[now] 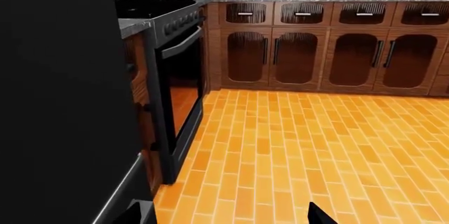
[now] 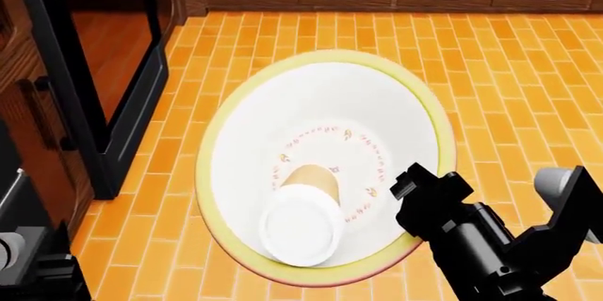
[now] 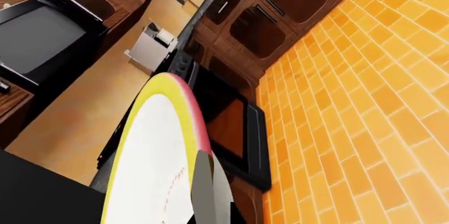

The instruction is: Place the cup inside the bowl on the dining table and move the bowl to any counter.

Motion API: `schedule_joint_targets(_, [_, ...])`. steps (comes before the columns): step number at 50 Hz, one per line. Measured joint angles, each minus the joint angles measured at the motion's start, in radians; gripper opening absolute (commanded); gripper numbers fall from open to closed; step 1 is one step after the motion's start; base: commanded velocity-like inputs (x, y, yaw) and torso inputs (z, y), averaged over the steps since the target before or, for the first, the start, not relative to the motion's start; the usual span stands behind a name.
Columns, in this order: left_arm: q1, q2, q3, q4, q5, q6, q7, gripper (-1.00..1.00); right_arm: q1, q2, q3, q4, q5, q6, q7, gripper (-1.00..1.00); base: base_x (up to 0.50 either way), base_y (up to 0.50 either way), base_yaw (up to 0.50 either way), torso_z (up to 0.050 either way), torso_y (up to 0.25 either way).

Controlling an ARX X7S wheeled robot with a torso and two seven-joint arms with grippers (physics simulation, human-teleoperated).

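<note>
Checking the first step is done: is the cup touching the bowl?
Touching. In the head view the cup lies on its side against the white inside of the bowl, no gap showing.

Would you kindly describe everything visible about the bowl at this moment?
The bowl is wide and shallow, glossy white inside with a yellow rim, a red outside and a ring of small red-orange marks. It is held above the orange brick floor, the right gripper at its rim. The cup lies tipped inside, white lid toward the near rim.
</note>
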Motion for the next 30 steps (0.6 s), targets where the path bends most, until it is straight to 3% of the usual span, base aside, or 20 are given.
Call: schedule_joint_targets(30, [-0.004, -0.007, 0.001, 0.004, -0.010, -0.003, -0.009, 1.00, -0.001, 0.010, -0.012, 0.004, 0.001, -0.018, 0.000, -1.00, 0.50, -0.01, 0.00, 0.000, 0.001])
